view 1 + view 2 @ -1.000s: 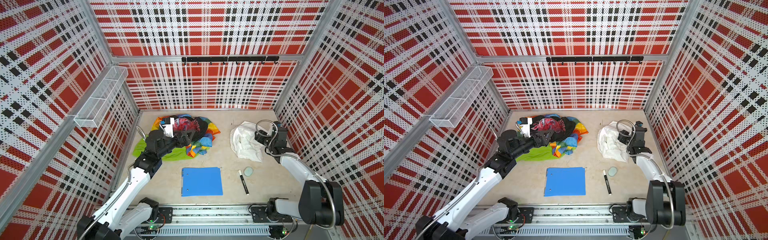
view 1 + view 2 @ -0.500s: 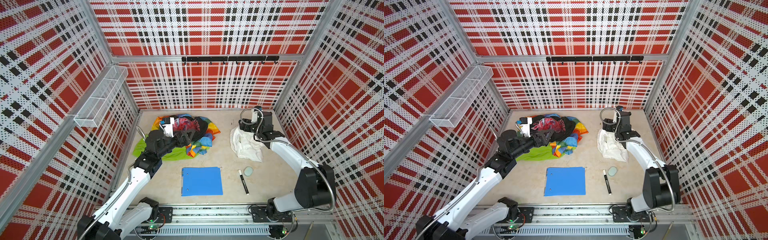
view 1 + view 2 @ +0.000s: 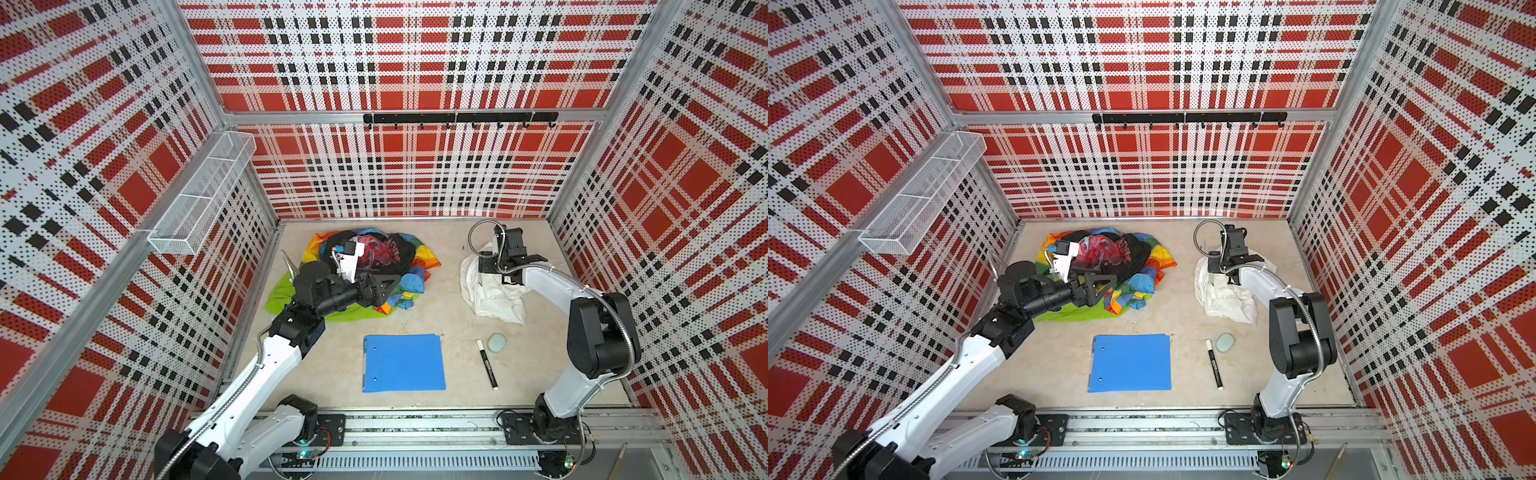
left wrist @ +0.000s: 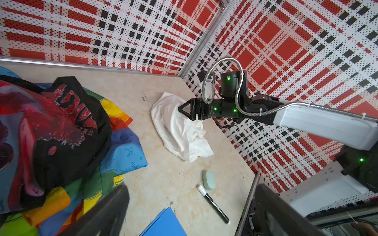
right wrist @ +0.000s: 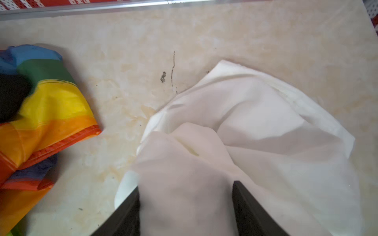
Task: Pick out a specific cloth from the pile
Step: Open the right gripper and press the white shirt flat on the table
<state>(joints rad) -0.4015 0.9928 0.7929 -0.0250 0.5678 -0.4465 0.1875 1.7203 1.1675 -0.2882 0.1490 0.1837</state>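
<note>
Red plaid perforated walls (image 3: pixel 395 166) enclose a beige marbled floor (image 3: pixel 449 324).

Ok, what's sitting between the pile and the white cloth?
Nothing: only bare table separates the pile from the white cloth, as both top views show; the right wrist view adds a few dark scuff marks there.

Both top views look steeply down from high over the front rail (image 3: pixel 415 426), between the plaid walls (image 3: pixel 395 166), far enough off to take in the whole tabletop (image 3: pixel 449 316), the blue folder (image 3: pixel 403 362), the left arm (image 3: pixel 266 365) and the right arm (image 3: pixel 598 332). The left wrist camera, low beside the pile (image 4: pixel 51 132), faces across the table toward the right arm and the cloth (image 4: pixel 180 130). The right wrist camera sits almost on top of that cloth, catching an edge of the pile, ground all four views share.
</note>
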